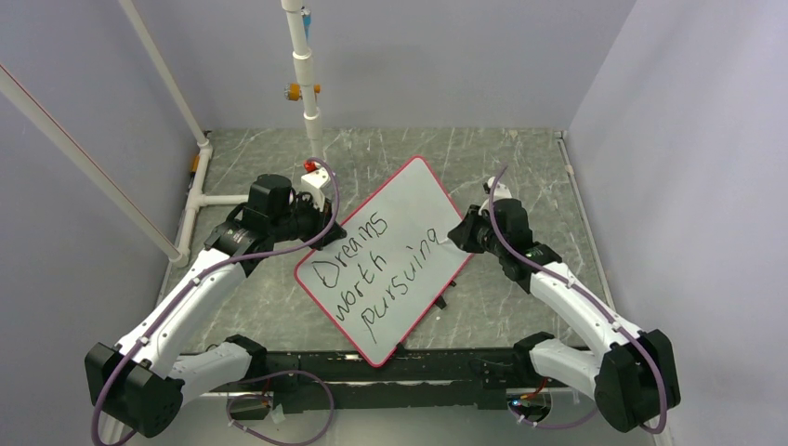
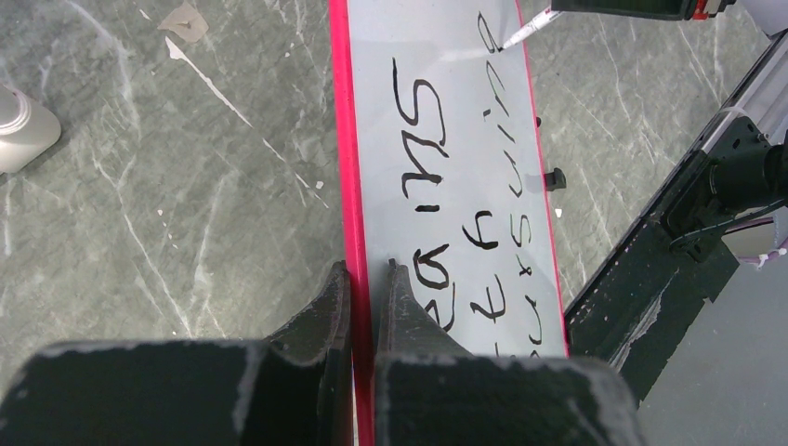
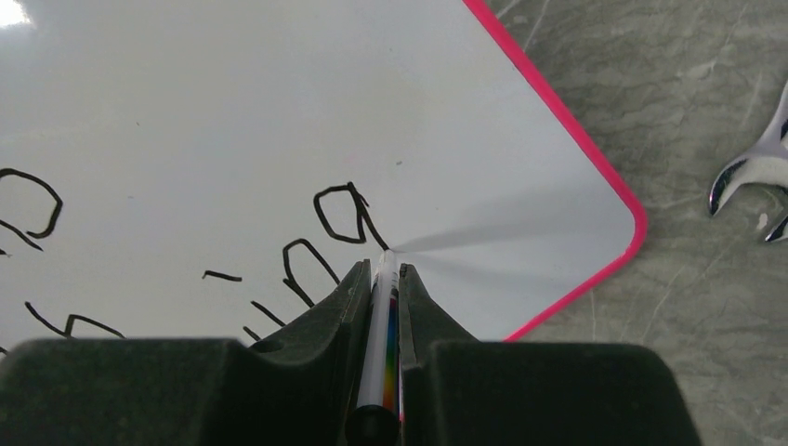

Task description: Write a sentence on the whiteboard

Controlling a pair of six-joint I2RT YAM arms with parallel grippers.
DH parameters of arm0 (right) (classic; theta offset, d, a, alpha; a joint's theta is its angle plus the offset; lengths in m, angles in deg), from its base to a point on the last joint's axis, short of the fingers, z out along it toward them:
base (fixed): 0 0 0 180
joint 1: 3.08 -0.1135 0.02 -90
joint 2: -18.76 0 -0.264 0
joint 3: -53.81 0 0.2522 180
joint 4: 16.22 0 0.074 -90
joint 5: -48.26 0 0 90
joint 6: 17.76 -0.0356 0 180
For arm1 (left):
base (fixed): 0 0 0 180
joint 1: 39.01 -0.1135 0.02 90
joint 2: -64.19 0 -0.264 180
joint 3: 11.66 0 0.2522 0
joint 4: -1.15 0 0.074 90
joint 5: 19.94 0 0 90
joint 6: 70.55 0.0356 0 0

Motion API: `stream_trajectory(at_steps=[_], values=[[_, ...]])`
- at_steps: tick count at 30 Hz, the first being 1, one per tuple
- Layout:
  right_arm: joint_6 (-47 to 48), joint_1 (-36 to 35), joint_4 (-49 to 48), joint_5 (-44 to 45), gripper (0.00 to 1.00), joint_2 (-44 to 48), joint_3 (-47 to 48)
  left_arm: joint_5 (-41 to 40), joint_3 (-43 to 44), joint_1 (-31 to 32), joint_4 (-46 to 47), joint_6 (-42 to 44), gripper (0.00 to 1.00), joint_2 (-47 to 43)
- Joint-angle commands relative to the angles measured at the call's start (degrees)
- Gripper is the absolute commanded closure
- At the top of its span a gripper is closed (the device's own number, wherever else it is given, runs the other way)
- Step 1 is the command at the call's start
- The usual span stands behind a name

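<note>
We see left claw (image 2: 364, 279) clenched on red rim of whiteboard (image 1: 415, 197), one finger either side. Our right claw (image 3: 381, 271) grasps white-barrelled marker (image 3: 379, 325), tip on board at tail of final "g". The sentence (image 1: 376, 265), "Dreams worth pursuing", runs in three black lines. Board lies skewed mid-table, between arms. We note table (image 1: 530, 163) grey-green, marbled, streaked pale. Chrome open-end wrench (image 3: 755, 172) lies near board corner. Plain lilac-grey walls (image 1: 446, 56) around, white pipe frame (image 1: 304, 70) at back.
</note>
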Motion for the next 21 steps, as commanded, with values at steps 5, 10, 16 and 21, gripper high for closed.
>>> stream_trajectory(at_steps=[5,10,16,21], values=[[0.2,0.0,1.5,1.6,1.0,3.1,-4.0,-2.6,-0.6,1.3,-2.1,6.5,1.0,-0.7],[-0.6,0.0,1.2,1.4,1.0,4.0,-6.3,-2.7,-0.6,1.4,-2.0,6.5,1.0,-0.6],[-1.4,0.0,0.9,0.8,1.0,4.9,-7.8,-2.8,-0.5,1.4,-2.2,6.6,1.0,-0.6],[-2.1,-0.1,0.8,-0.3,1.0,5.7,-8.8,-2.9,-0.5,1.5,-2.1,6.6,1.0,-0.5]])
